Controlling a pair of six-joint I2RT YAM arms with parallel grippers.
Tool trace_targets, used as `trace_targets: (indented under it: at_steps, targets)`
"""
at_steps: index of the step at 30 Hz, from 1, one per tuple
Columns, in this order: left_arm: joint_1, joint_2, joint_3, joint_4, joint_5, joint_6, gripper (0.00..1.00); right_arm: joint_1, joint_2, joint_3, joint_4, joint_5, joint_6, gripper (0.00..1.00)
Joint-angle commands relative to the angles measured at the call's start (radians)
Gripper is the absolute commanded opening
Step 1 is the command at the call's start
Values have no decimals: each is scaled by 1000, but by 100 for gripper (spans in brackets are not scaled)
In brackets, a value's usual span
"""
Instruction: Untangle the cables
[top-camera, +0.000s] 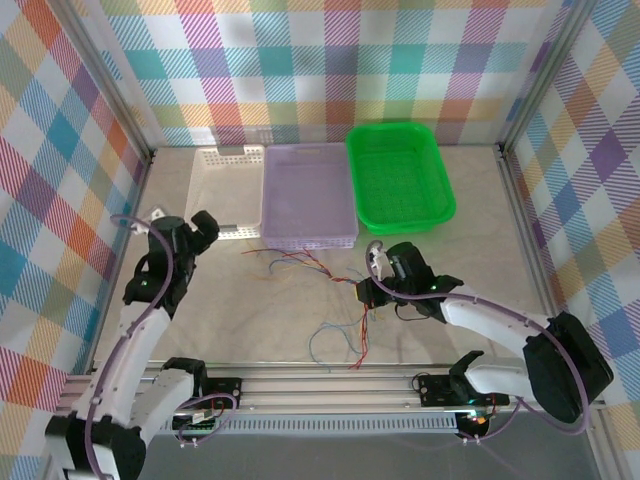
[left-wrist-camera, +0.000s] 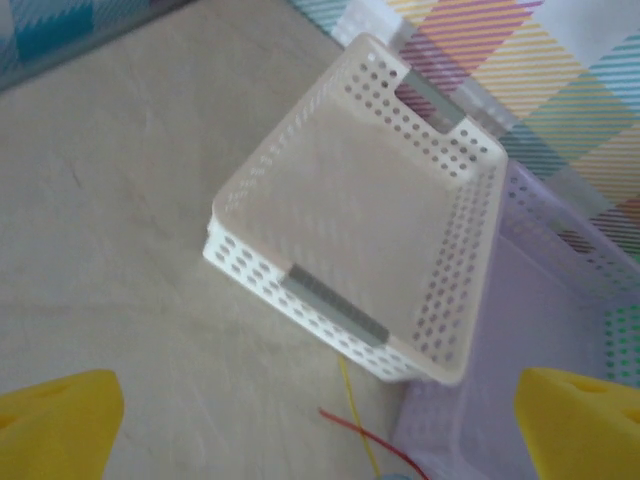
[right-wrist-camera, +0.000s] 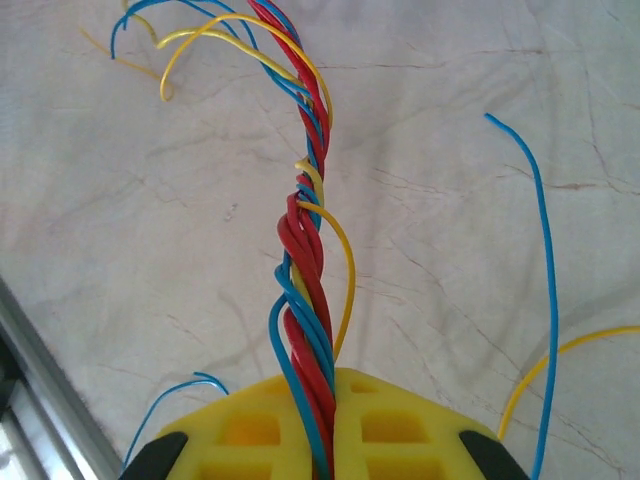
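Grasp step: the right gripper (right-wrist-camera: 322, 425) clamps the twisted cables (right-wrist-camera: 305, 250), which extend straight ahead of its jaws; next, the left gripper (left-wrist-camera: 320, 425), spread wide, probably must pinch one loose strand and draw it sideways.

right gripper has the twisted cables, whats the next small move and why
Probably bring the open left gripper across to the free end of the cables near the lilac basket: the right gripper is shut on the twisted bundle, and the left holds nothing.
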Motion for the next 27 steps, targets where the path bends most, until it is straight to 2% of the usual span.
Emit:
trace_targets:
  at_steps: [1, 5, 8, 17, 27]
  targets:
    - [5, -73, -21, -58, 209, -133, 100, 5, -48, 57, -21, -84, -54, 0]
    - [-10, -138, -66, -44, 348, -227, 98, 4, -81, 107, -41, -140, -62, 0]
    - [-52, -193, -95, -33, 387, -261, 96, 5, -76, 164, -80, -180, -73, 0]
    - [-202, -293, -91, -104, 337, -339, 93, 5, -59, 268, -97, -225, -53, 0]
    - [-517, -211, -47, -56, 149, -440, 92, 9, -42, 314, -79, -260, -12, 0]
